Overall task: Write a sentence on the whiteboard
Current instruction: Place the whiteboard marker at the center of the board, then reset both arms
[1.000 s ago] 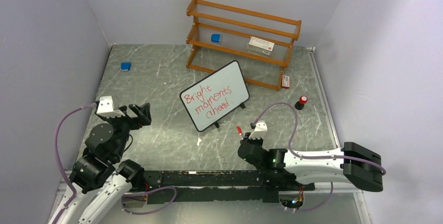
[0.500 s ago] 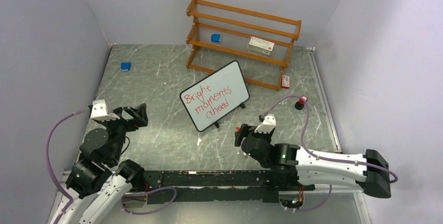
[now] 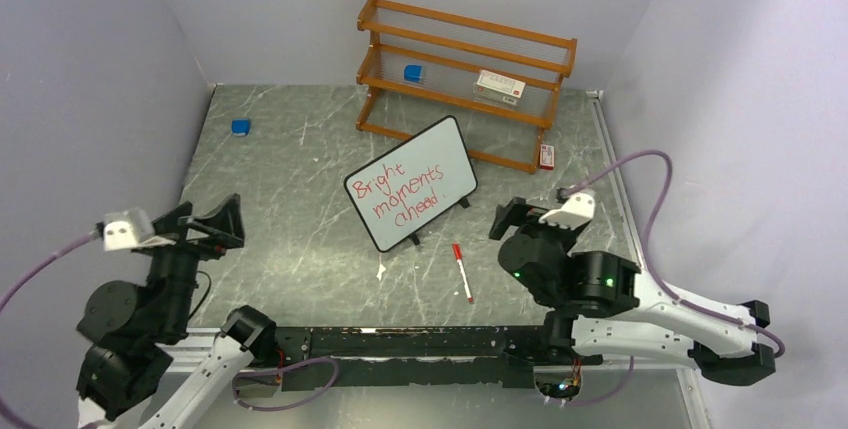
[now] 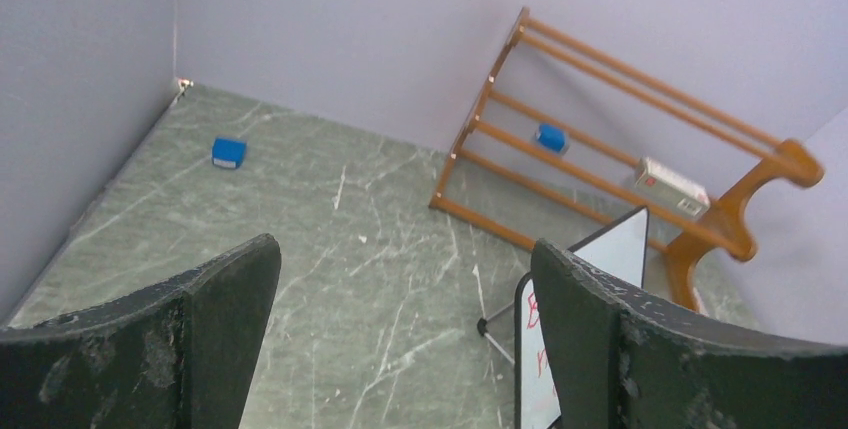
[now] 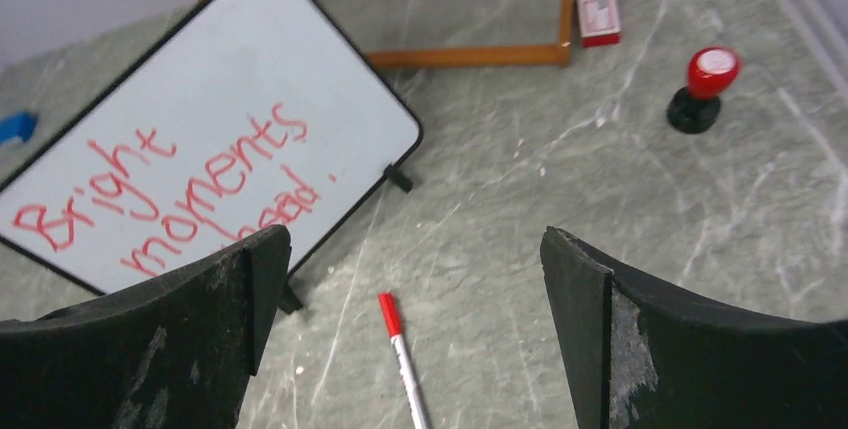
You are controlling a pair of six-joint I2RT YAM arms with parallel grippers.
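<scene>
The marbled grey table [image 3: 290,199] bears a wooden shelf [image 3: 470,21] at its far edge, the whiteboard [image 3: 412,183] standing mid-table, and a red marker [image 3: 462,271] lying just in front of it. A blue block [image 3: 241,127] sits far left, and a small red-and-white box [image 3: 546,156] lies beside the shelf's right foot. The shelf holds a second blue block [image 3: 413,73] and a white box [image 3: 499,86].

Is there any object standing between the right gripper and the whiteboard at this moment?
Nothing upright does. The right gripper, open, faces the whiteboard. Only a red marker lies flat on the table, slightly to the near side of that line, touching neither and probably too low to block.
</scene>
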